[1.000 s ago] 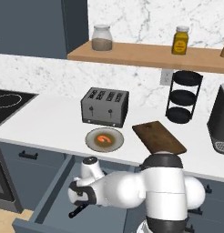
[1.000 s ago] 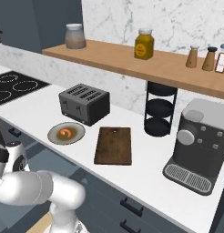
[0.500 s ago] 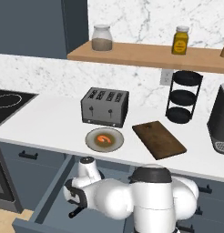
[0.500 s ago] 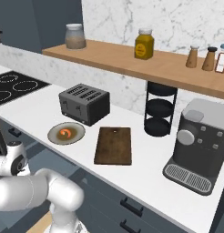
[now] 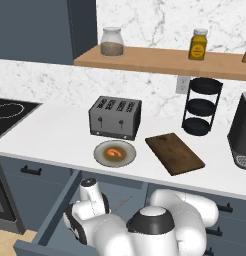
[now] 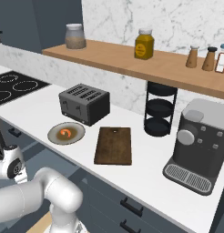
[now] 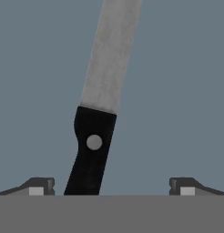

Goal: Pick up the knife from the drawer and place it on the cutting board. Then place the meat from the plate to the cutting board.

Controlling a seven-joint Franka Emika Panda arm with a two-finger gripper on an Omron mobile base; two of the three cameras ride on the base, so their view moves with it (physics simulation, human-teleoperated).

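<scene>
Hovering low in the open drawer (image 5: 60, 207), the hand (image 7: 111, 186) has both fingertips (image 7: 38, 185) spread wide with nothing between them touching; it grips nothing. One knife (image 7: 102, 104) lies flat on the drawer floor right under the hand, black handle nearest the fingertips and closer to the one on the view's left, grey blade running away toward the top of the hand view. In the left base view the knife's blade tip (image 5: 122, 202) pokes out beside the arm. One drawer is pulled out below the worktop (image 5: 55, 142). On the worktop: one plate (image 5: 115, 153) with one piece of meat (image 5: 113, 152) in its centre, one cutting board (image 5: 174, 153) just beside the plate and apart from it, bare. One toaster (image 5: 115, 117) behind the plate, one black tiered rack (image 5: 200, 107), one coffee machine (image 6: 200, 145). Shelf (image 6: 132, 63) carries two jars (image 6: 74, 36) and two shakers (image 6: 192, 56).
</scene>
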